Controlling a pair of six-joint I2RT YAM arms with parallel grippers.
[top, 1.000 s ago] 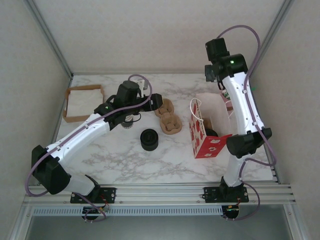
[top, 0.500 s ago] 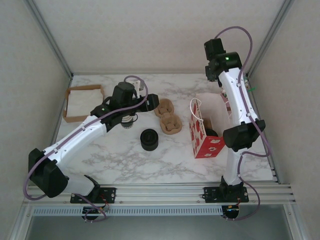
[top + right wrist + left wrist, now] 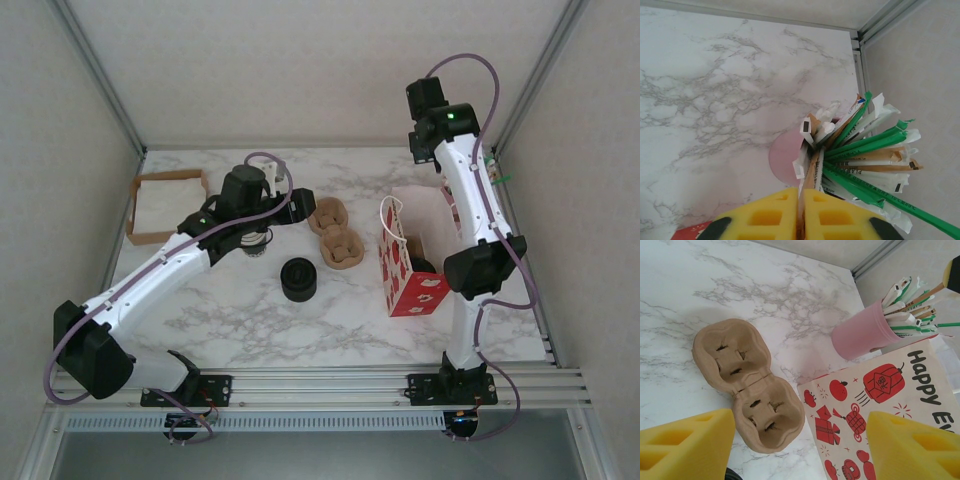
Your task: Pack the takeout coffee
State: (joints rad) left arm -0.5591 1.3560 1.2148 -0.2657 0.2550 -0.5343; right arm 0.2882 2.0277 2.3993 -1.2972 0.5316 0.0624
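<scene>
A dark round top (image 3: pixel 424 266) shows in the mouth of the red-and-white gift bag (image 3: pixel 408 272). It looks like the takeout coffee's lid, but I cannot be sure. My right gripper (image 3: pixel 801 216) hangs over the pink cup (image 3: pixel 782 161) of wrapped straws and sticks (image 3: pixel 865 155). It is shut on a thin brown paper-wrapped stick (image 3: pixel 810 180) that stands in that cup. My left gripper (image 3: pixel 800 450) is open with nothing between its fingers. It hovers above the cardboard cup carrier (image 3: pixel 747 385), next to the bag (image 3: pixel 880 405).
One cardboard carrier lies mid-table. A squat black stack of lids (image 3: pixel 297 279) stands in front of it. A small cup (image 3: pixel 257 244) sits partly hidden under the left arm. A brown tray of napkins (image 3: pixel 165 205) is at the far left.
My right gripper has closed onto the brown wrapped stick, and its arm has swung a little left. The left arm has drifted slightly left, still open.
</scene>
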